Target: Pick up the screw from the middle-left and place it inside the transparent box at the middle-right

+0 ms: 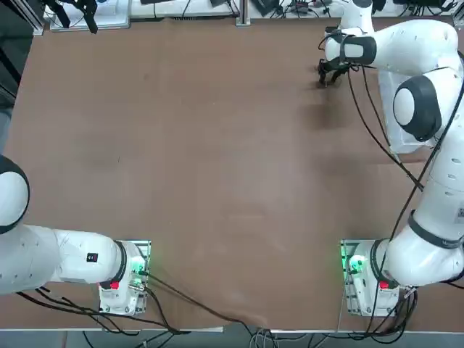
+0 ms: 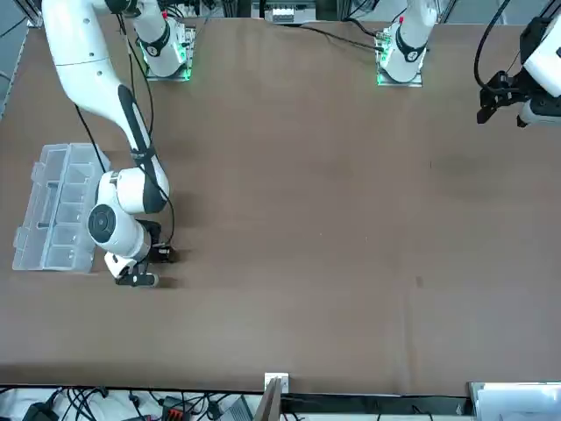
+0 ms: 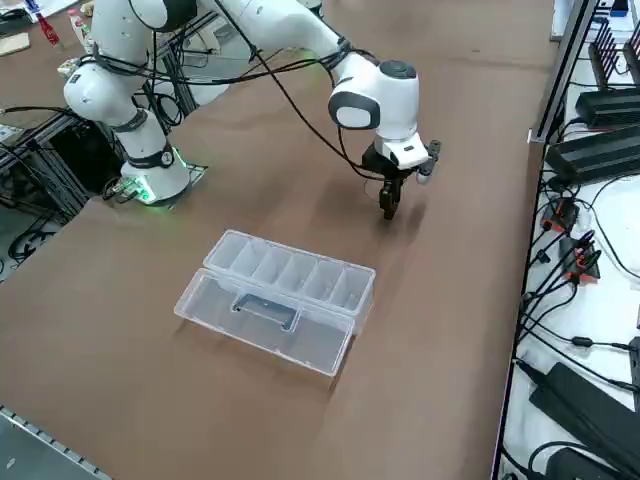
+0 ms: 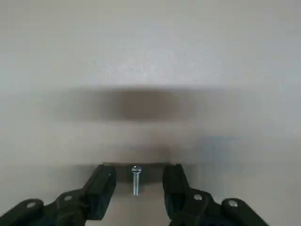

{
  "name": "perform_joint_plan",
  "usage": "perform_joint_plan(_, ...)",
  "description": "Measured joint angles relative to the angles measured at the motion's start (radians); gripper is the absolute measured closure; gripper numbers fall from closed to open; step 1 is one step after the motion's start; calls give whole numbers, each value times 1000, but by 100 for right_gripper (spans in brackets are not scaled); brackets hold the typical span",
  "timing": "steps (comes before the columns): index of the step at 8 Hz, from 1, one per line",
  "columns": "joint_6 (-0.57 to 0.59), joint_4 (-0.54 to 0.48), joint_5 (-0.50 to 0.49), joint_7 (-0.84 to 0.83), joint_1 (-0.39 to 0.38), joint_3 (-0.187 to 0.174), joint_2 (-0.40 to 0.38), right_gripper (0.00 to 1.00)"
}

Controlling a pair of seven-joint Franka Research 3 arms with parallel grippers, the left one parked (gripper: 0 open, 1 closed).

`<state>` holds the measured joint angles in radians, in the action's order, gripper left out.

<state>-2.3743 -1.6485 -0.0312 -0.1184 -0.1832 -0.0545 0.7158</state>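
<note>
Even overhead lighting across the brown table [image 1: 217, 145], soft diffuse shadows, wrist view pale, broad blurred shadow band ahead of the right gripper [image 4: 136, 186], screw [image 4: 135, 179] sharp, green glow at arm bases

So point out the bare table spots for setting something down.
Free: brown table between both arm bases and its far edge. Crowded: the right side, where the long clear plastic compartment box lies and the right end effector straddles the tiny metal screw.

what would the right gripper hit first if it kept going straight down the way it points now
Probably the table: the right gripper points down at it, fingers open either side of the screw, which lies in the gap. The gripper's height is unclear.
</note>
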Motion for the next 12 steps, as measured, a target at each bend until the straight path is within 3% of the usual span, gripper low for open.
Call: perform_joint_plan(12,0,-3,1,0,-1,0,0,56)
